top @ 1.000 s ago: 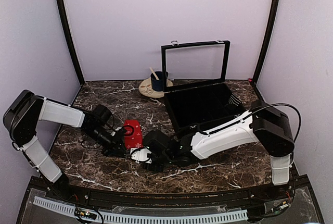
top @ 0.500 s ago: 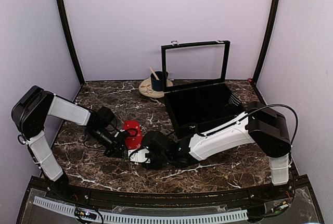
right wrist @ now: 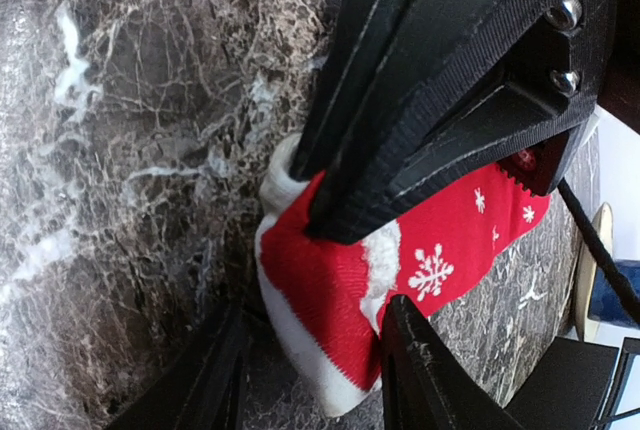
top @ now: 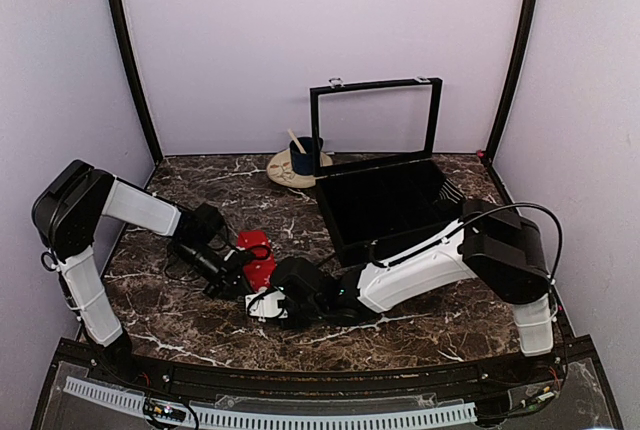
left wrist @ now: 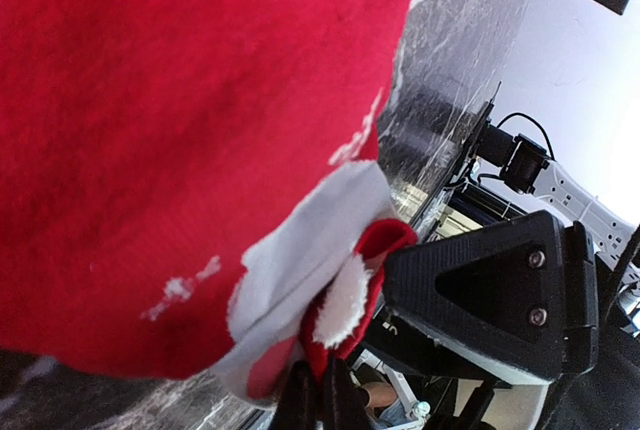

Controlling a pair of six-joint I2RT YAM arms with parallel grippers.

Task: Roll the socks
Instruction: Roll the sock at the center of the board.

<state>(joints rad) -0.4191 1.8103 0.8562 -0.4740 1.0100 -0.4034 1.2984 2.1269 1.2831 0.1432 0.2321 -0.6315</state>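
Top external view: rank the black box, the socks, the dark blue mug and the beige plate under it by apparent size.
1. black box, with its lid open
2-3. beige plate and socks: these look similar and both are partly hidden, so they are not ranked
4. dark blue mug

The socks (left wrist: 150,130) take up about the left half of the left wrist view, blurred and cropped

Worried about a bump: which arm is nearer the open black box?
Right. The right arm lies just in front of the black box; the left arm is beyond the socks, to its left.
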